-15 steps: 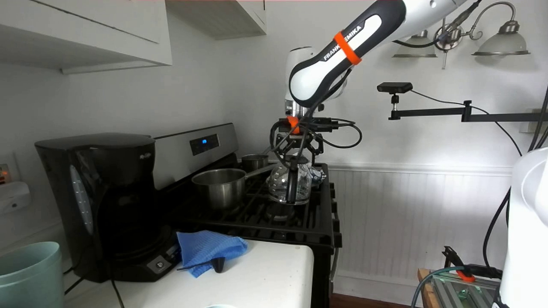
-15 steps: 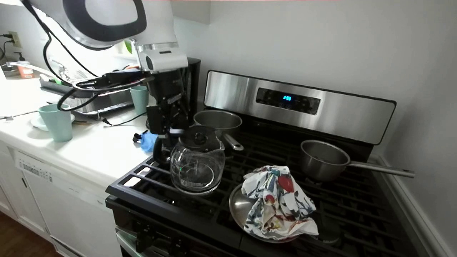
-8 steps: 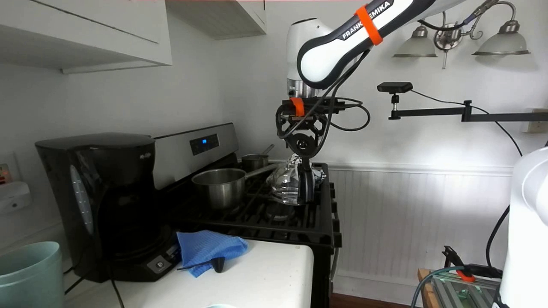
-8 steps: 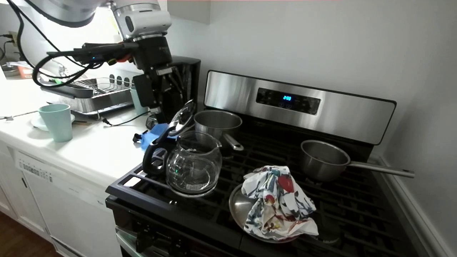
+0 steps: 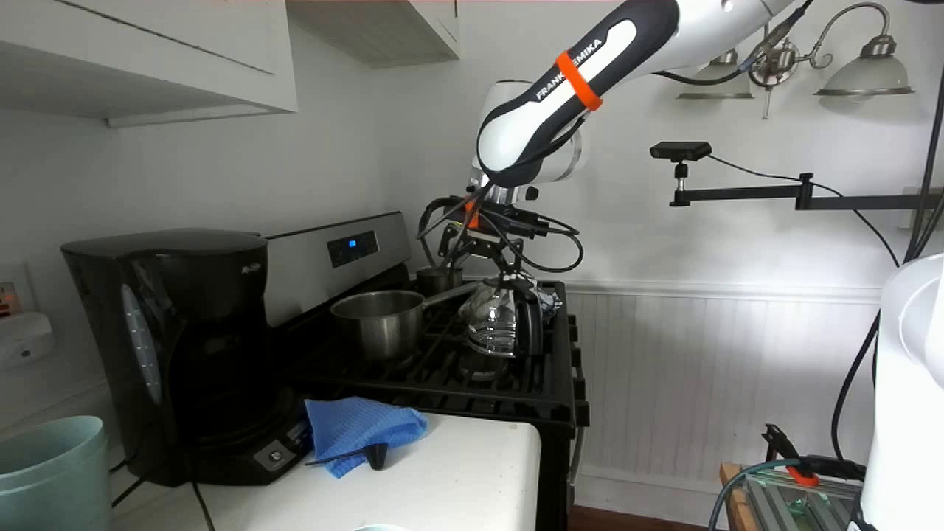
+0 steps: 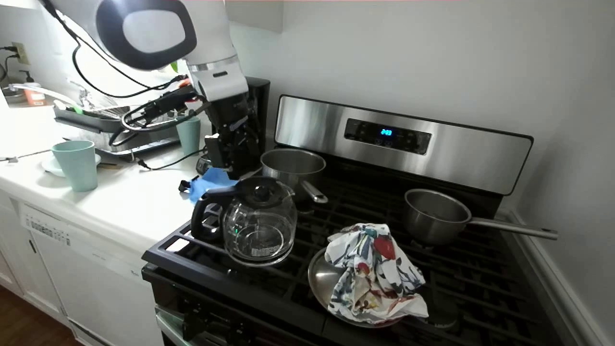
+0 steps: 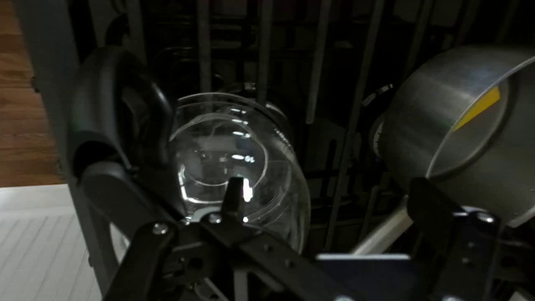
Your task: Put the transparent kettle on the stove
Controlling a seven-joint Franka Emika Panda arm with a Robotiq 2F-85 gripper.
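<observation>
Black-lidded round clear-glass kettle (image 6: 259, 228): upright, long axis vertical
Curved black handle (image 5: 529, 328): toward front edge of black steel-backed stove (image 6: 365, 197)
Jaws: spread wide, holding nothing

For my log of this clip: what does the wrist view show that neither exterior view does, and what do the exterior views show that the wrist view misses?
Only the wrist view: a yellow patch inside the saucepan.

Only the exterior views: the coffee maker, the blue cloth and a second saucepan, all three in both; plus, in an exterior view, a flowered cloth lying on a shallow pan.

Shared: the transparent kettle with its dark handle, standing on the stove, that same first saucepan, and the gripper.
</observation>
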